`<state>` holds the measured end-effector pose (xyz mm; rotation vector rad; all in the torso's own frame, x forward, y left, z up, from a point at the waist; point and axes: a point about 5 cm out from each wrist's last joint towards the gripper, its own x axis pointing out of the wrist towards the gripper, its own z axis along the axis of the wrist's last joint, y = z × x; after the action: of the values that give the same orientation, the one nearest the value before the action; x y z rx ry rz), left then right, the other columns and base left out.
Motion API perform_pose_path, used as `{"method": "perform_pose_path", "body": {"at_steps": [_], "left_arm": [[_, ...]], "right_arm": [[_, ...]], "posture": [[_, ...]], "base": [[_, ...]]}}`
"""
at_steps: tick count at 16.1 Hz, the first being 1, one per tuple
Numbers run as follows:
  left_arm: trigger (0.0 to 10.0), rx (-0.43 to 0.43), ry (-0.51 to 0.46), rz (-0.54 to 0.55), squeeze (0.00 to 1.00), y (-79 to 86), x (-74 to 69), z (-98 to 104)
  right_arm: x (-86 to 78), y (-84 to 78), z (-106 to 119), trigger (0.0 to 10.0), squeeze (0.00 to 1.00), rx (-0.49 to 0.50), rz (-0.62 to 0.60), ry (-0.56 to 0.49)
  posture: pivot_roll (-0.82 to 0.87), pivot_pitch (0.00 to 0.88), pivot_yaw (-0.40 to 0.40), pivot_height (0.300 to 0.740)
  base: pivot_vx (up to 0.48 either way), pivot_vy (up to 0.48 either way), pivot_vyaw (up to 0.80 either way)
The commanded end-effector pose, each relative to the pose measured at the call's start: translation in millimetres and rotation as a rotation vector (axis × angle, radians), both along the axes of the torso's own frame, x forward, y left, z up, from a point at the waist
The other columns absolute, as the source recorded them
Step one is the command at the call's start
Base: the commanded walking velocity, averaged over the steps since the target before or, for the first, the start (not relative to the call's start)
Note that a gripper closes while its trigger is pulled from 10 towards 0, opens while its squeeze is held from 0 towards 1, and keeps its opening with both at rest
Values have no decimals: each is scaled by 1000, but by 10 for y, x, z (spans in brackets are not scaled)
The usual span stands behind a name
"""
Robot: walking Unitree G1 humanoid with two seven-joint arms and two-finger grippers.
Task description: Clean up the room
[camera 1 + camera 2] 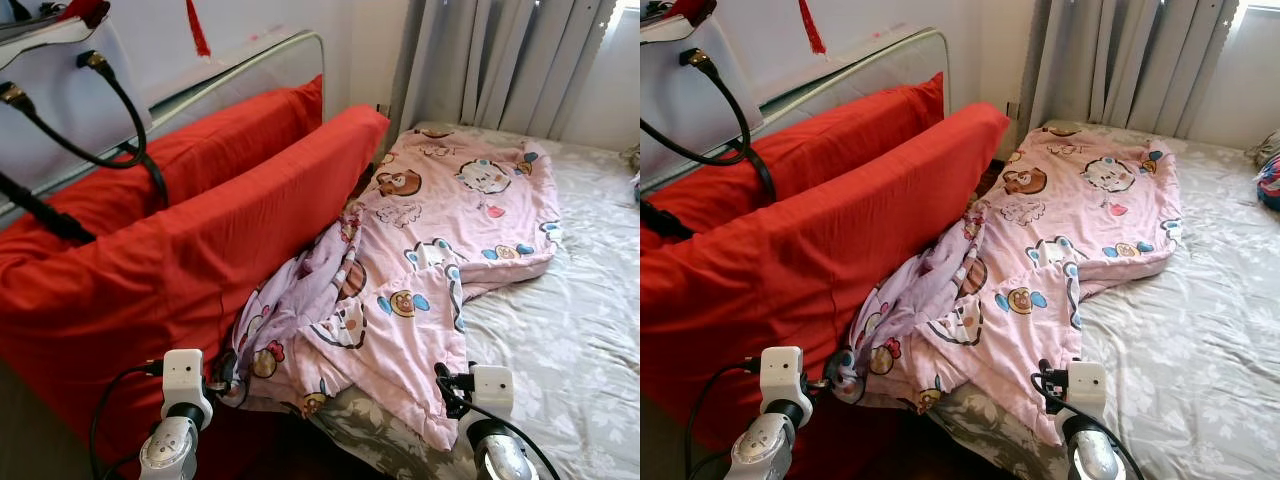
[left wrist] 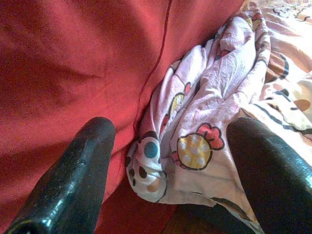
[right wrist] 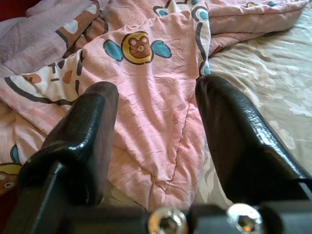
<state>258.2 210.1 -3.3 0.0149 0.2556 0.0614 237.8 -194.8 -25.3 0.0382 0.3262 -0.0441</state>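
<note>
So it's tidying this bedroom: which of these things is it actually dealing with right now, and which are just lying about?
In hand:
- crumpled pink cartoon-print blanket, bunched at the bed's near edge
- left end effector, fingers open at the blanket's corner
- right end effector, fingers open over its pink edge

Lying about:
- two long red pillows
- white handbag with black straps
- grey floral bedsheet
- grey curtains

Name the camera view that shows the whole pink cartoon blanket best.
The left eye view: the pink blanket shows whole, from the red pillows across the bed sheet. The right eye view nearly matches. Both wrist views show close-up folds between open end effector fingers.
</note>
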Motion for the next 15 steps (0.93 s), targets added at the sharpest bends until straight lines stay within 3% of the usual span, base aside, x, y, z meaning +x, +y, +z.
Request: {"method": "perform_pose_path", "body": {"at_steps": [1, 5, 15], "left_arm": [[10000, 3, -6, 5, 0, 20, 28, 30], [10000, 5, -14, 3, 0, 34, 45, 52], [10000, 10, -18, 6, 0, 85, 44, 68]], "right_arm": [[-10, 4, -15, 10000, 0, 2, -11, 12], [-20, 4, -38, 10000, 0, 2, -25, 33], [-15, 16, -54, 10000, 0, -6, -33, 55]], "posture": [[-27, 0, 22, 701], [-25, 0, 27, 681], [-15, 0, 28, 681]], "base": [[0, 0, 0], [0, 0, 0], [0, 0, 0]]}}
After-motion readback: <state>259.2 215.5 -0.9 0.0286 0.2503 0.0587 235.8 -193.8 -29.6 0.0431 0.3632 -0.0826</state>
